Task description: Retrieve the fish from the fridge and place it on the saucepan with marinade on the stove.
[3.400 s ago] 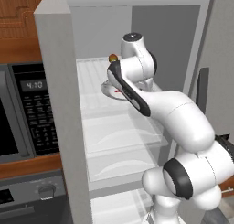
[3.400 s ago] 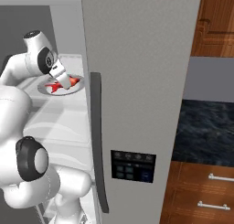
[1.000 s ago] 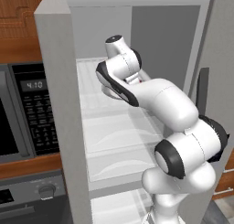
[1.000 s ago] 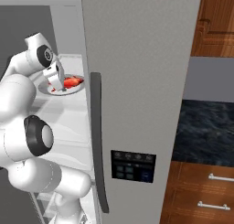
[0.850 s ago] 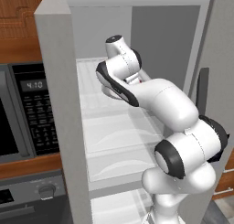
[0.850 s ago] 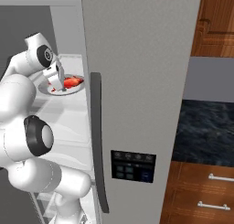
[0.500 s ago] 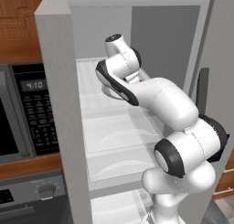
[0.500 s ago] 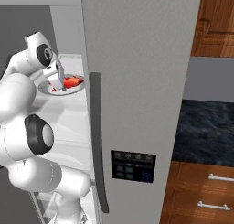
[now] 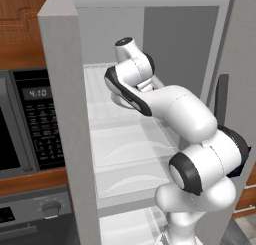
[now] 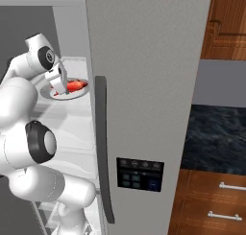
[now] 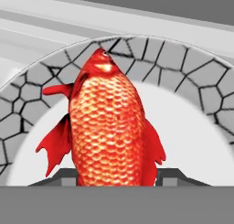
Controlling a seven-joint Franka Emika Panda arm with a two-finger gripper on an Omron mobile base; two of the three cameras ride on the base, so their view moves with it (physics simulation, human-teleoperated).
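Gripper (image 10: 58,88) shut onto fish (image 11: 109,127) since 1 s ago; plate (image 11: 192,81) rim close, fridge (image 10: 144,85) door edge alongside.

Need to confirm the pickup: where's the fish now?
The fish lies on the grey plate on an upper fridge shelf, at the gripper.

We see the small red-orange fish (image 11: 109,131) as glossy, finely scaled, catching a highlight near its head. The round grey plate (image 11: 192,77) under it has a matt, crackle-patterned rim and a smooth pale centre. The tall light-grey fridge (image 10: 144,85) looks like matt, smooth metal; the brown cabinets (image 10: 226,23) look like wood.
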